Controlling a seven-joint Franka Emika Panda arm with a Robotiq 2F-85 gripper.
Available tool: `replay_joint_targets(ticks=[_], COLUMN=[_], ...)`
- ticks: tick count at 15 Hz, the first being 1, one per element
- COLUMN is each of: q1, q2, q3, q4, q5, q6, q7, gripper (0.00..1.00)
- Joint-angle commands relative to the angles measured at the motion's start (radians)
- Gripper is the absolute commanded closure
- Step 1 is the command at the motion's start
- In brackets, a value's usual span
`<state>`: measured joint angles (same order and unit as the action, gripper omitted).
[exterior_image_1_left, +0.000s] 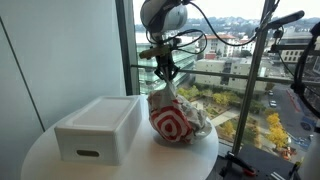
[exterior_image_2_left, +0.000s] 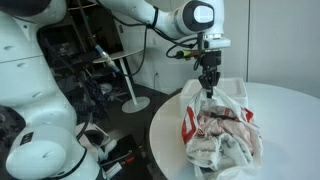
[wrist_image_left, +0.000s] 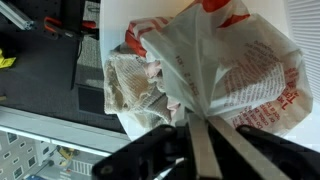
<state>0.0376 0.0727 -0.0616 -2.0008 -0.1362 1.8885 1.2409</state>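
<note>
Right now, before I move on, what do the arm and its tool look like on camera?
The arm is a chain of glossy white, rounded shell segments. Its wrist ends in a round silver-grey housing with a dark face. Below it sits the slim black tool with two narrow dark fingers. Thin black cables loop around the wrist. No markings are readable.

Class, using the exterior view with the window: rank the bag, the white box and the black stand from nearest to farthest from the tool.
1. Bag: pinched in the tool, just below it.
2. Box: on the table, beside the bag.
3. Stand: off the table, past the bag.
</note>
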Motion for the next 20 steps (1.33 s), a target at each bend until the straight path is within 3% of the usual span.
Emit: replay_joint_targets(ticks=[1, 5, 11, 13, 14, 16, 20], q1=[-0.009, -0.008, -0.002, 0.006, 0.01, 0.03, 0.066], q2=[0.098, 0.161, 0.178, 0.197, 0.199, 0.182, 0.083], q3=[0.016, 0.031, 0.052, 0.049, 0.048, 0.034, 0.025], q4=[0.09, 0.101, 0.052, 0.062, 0.068, 0.071, 0.018], q5=[-0.006, 0.035, 0.077, 0.08, 0.081, 0.055, -0.002], q6=[-0.041, 0.064, 0.364, 0.39, 0.36, 0.276, 0.202], q7=[-0.062, -0.261, -0.475, -0.516, -0.526, -0.472, -0.282], gripper=[1.0, 1.0, 1.0, 1.0, 0.74, 0.66, 0.34])
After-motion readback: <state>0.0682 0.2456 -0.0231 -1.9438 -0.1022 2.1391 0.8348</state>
